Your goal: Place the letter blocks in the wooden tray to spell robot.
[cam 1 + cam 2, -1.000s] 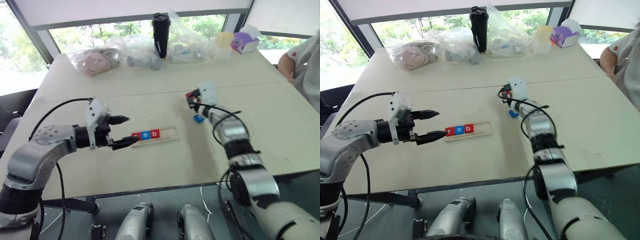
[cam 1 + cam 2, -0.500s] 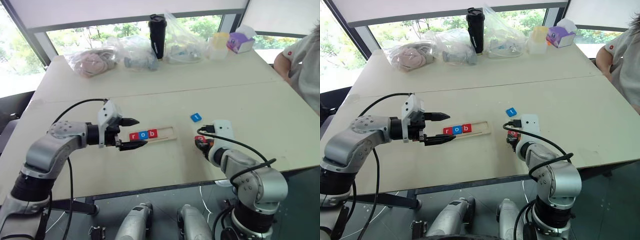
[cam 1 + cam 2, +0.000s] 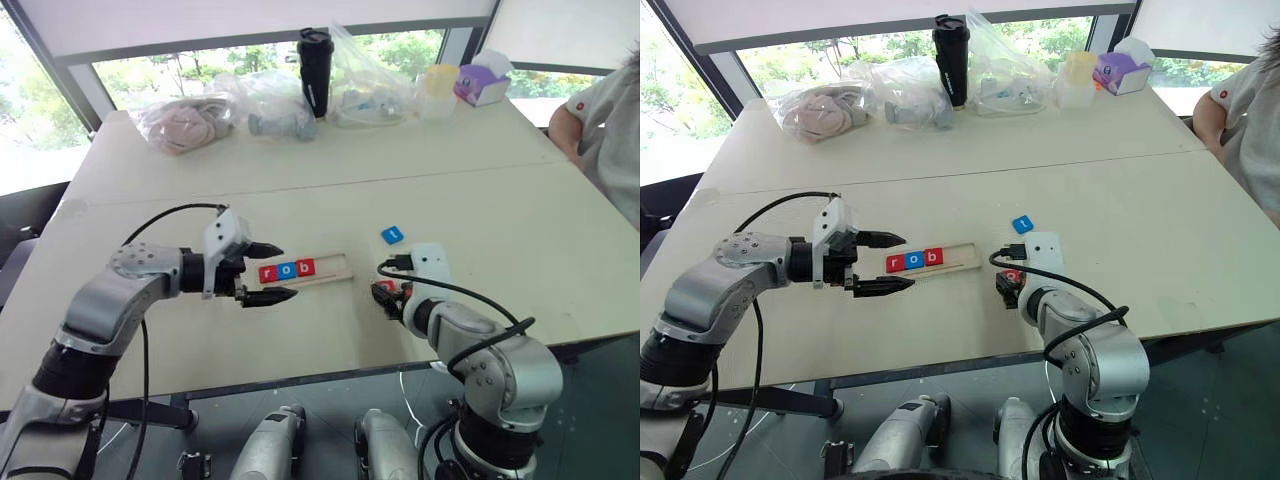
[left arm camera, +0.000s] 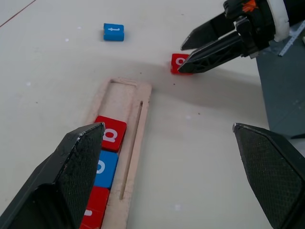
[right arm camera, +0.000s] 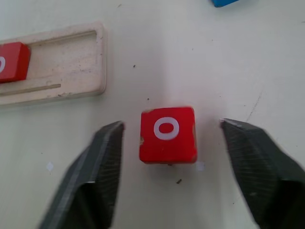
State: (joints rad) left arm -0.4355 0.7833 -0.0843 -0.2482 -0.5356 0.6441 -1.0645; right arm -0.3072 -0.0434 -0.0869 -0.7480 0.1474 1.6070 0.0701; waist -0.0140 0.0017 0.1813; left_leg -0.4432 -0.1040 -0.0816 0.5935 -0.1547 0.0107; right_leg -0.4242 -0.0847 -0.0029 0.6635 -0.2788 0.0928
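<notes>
Inspecting wooden tray: we count r, o, b seated, two slots empty. Red o block lies on table between wide-open right gripper fingers, unheld. Blue t block loose nearby. Left gripper open, empty, at tray's filled end.

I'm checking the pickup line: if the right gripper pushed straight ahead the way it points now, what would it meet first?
Most likely the red o block, lying on the table between the open right gripper fingers, untouched.

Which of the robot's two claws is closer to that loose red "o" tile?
Right. The right gripper straddles the red o tile, open; the left gripper hovers at the tray's far end.
</notes>
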